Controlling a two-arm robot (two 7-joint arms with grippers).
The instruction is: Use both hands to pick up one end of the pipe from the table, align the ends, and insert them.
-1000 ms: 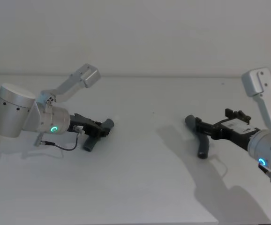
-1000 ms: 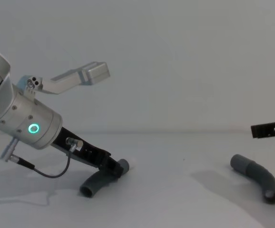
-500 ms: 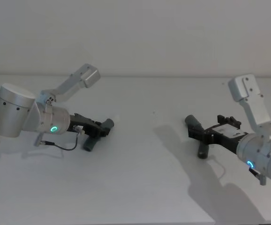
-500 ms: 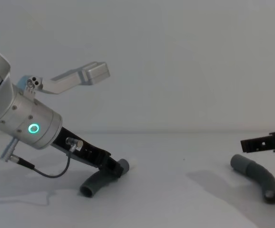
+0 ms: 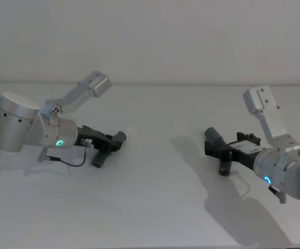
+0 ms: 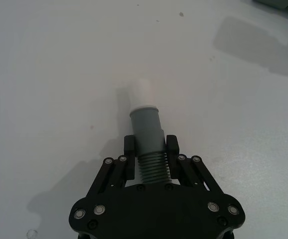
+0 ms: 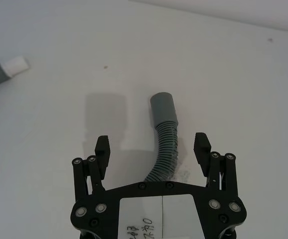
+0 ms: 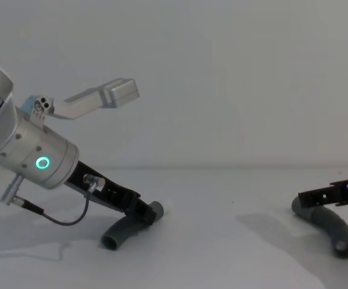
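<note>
Gripping pipe (image 6: 145,124) w/ L gripper (image 6: 150,152), R gripper (image 7: 152,144) spread

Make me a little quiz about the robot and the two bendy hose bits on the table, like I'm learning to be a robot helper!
1. True or false: the right gripper has its jaws shut on the right hose piece.
2. Where do the jaws of the left gripper hold the left hose piece? A: on the ribbed part just behind the smooth cuff. B: on the tip. C: nowhere.
3. What colour is the tip past that cuff?

Key: 1 false, the jaws are open, one on each side of the piece, which lies on the table. 2 A. 3 white.
</note>
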